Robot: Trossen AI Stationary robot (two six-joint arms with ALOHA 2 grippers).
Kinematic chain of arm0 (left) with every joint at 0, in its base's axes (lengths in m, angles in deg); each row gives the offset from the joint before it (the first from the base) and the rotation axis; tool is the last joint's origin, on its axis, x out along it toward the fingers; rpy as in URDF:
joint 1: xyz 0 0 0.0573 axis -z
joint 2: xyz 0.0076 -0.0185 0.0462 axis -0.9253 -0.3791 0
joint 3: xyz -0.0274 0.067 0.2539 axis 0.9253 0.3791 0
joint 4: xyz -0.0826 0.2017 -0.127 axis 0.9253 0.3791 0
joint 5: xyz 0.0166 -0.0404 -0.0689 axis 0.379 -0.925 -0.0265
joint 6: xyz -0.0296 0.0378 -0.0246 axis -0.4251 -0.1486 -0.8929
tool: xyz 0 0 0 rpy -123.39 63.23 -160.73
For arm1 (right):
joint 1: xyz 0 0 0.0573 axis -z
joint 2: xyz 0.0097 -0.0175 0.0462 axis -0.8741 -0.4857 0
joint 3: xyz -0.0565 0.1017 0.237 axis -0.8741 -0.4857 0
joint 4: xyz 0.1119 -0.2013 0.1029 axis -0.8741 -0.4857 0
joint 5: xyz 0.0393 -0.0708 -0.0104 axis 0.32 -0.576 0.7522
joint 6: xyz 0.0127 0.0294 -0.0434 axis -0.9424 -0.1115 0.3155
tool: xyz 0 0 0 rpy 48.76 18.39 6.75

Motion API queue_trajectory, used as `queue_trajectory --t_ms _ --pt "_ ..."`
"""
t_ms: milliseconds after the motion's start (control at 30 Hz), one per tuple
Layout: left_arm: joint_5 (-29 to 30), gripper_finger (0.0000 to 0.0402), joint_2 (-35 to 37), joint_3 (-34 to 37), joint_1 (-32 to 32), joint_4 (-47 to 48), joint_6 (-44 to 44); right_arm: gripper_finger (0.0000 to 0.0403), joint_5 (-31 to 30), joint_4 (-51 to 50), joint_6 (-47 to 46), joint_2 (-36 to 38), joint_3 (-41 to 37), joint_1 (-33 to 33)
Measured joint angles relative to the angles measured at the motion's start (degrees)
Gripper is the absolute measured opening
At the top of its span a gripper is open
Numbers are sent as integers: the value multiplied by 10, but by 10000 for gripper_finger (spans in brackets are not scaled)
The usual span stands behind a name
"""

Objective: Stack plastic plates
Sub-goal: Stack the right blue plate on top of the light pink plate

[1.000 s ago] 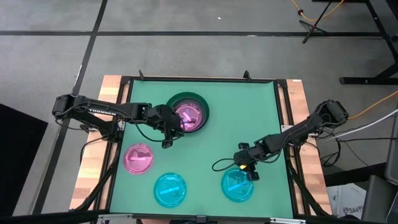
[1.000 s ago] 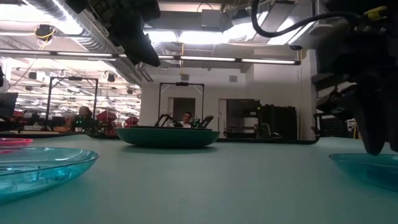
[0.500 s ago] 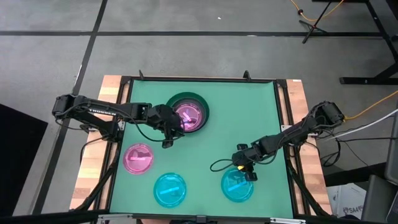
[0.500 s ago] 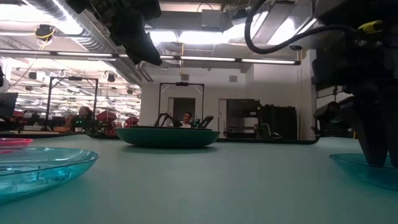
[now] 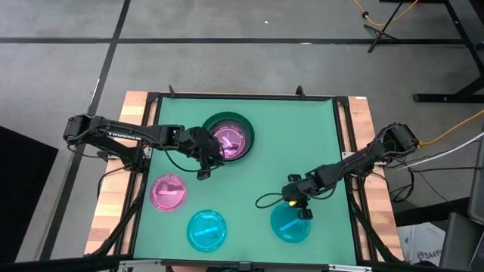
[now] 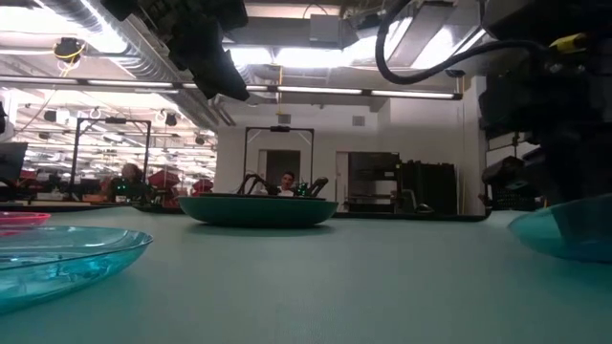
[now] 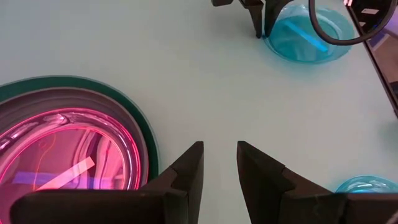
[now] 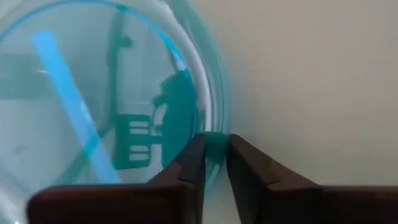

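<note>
Since a second ago, my right gripper squeezed in on the rim of the cyan plate near the front right corner of the table, and that plate tipped up. In the low view its edge was off the green mat, where before it lay flat. In my right wrist view the two dark fingers were pinched on the thin blue rim — closed on the plate.

My left gripper did not move. It hung just beside the big dark green plate, which sat near the middle of the back half of the table. A pink plate lay inside the green one, and in my left wrist view I could see a grey ring between the pink and the green. My left fingers stood a little apart with nothing between them — only bare mat showed in the gap.

Another pink plate lay flat near the left edge of the table. A second cyan plate lay flat at the front edge, between the pink one and the one I held. Those two were apart from each other and apart from my grippers.

Far behind the table, in the low view, a person showed in the room.
</note>
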Motion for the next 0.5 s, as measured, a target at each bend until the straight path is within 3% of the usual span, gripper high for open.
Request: queue_trajectory --t_ms 167,500 --pt "0 90 0 0 0 0 0 7 -8 1 0 0 0 0" --pt "0 90 0 0 0 0 0 3 -9 21 1 -1 -1 0"
